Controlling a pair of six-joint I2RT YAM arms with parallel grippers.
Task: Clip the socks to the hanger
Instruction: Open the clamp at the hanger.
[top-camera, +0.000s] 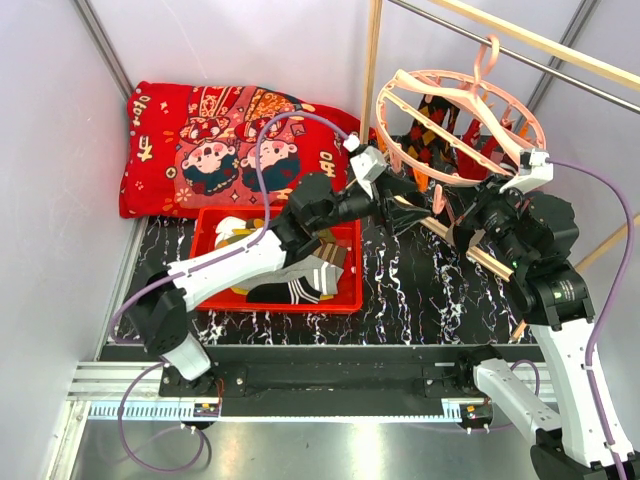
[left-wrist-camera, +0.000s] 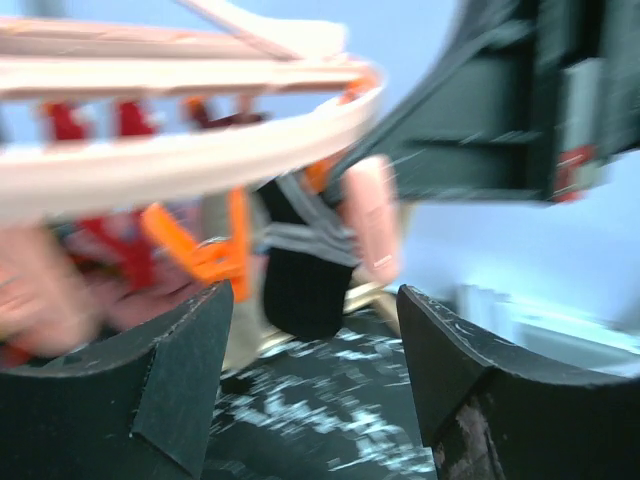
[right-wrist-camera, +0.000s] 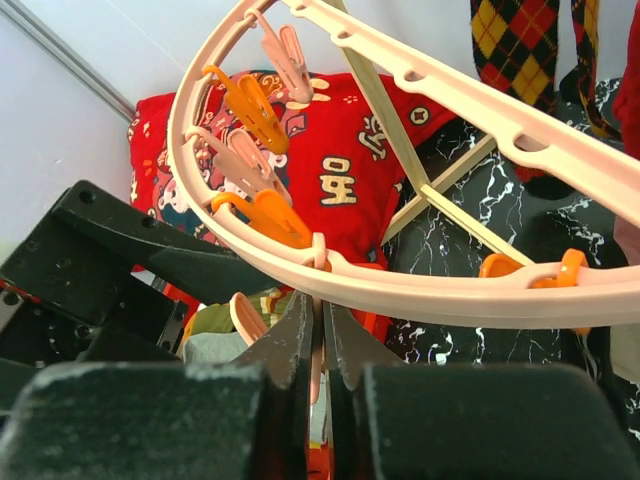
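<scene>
- Here the left tool (left-wrist-camera: 315, 295) stands open, still short of a pink clip, and a grey-black sock (left-wrist-camera: 298, 262) hangs from an orange clip (left-wrist-camera: 372, 218) under the hanger (right-wrist-camera: 430, 85).
- The right tool (right-wrist-camera: 318, 310) is pressed together on a pink tab (right-wrist-camera: 316, 375) just below the ring.
- If that squeeze opens the empty pink clip, no sock should drop to the tabletop (top-camera: 420, 290).
- A tug from the right arm could tilt the hanger and shake the sock loose.
</scene>
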